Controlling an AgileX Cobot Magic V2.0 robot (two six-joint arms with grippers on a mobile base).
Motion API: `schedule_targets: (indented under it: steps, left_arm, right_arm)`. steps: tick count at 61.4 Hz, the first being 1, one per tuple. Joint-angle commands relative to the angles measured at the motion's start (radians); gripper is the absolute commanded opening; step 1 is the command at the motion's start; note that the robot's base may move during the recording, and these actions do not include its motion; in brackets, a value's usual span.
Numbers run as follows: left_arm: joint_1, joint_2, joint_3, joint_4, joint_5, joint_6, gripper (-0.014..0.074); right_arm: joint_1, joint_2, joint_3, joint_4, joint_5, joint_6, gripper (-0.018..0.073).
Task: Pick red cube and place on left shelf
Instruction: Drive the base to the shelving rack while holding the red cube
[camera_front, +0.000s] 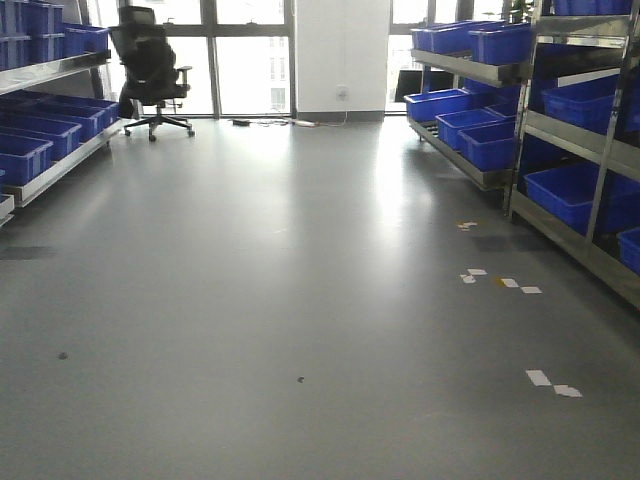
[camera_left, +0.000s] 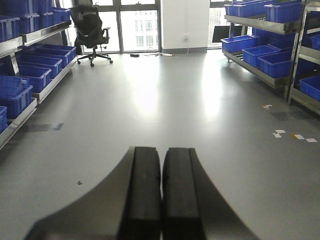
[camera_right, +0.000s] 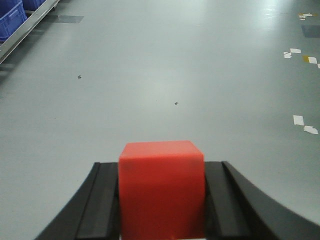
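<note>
**Progress.** The pick was complete. The cube (camera_right: 161, 187) sat clamped between the right fingers (camera_right: 102, 200), one finger against each side, and was carried clear above the floor (camera_front: 300, 300). The left fingers (camera_left: 145, 190) were pressed together with nothing between them. Placement was outstanding. The left shelf (camera_front: 60, 71) stood well apart from the cube, off to the left of the aisle, and the front view looked straight down the open floor, not at the rack. In my judgement, roughly half the task remained: approach the shelf, bring the right arm over a tier and release. Both tiers seen in the front view carried bins (camera_front: 45, 132), so finding a free spot for the cube looked like the main concern. No free spot could be confirmed from these views.

**Count.**
- Cube: one, red, held.
- Pairs of fingers: two, the right gripping and the left closed and empty.
- Racks: one along the left, and what appeared to be two units along the right (camera_front: 575, 135).
- Bins: blue, many on every rack. Several were cropped or hidden, so no exact figure could be given.
- Chair (camera_front: 152, 65): one, black, at the far window.
- Tape scraps (camera_front: 538, 377): about six pale pieces on the floor, right side.
</note>
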Motion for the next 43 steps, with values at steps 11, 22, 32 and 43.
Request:
schedule_targets:
  steps: [11, 22, 32, 43]
  left_arm:
    - [-0.001, -0.015, 0.025, -0.001, -0.083, 0.000, 0.0102]
    - [-0.001, -0.015, 0.025, -0.001, -0.083, 0.000, 0.0102]
    - [-0.001, -0.015, 0.025, -0.001, -0.083, 0.000, 0.0102]
    - [-0.001, -0.015, 0.025, -0.001, -0.083, 0.000, 0.0102]
  right_arm:
    - [0.002, 0.002, -0.028, 0.006, -0.075, -0.007, 0.0029]
    - [0.002, 0.002, -0.028, 0.006, -0.075, -0.007, 0.0029]
    - [0.002, 0.002, -0.028, 0.006, -0.075, -0.007, 0.0029]
    - [0.002, 0.002, -0.028, 0.006, -0.075, -0.007, 0.0029]
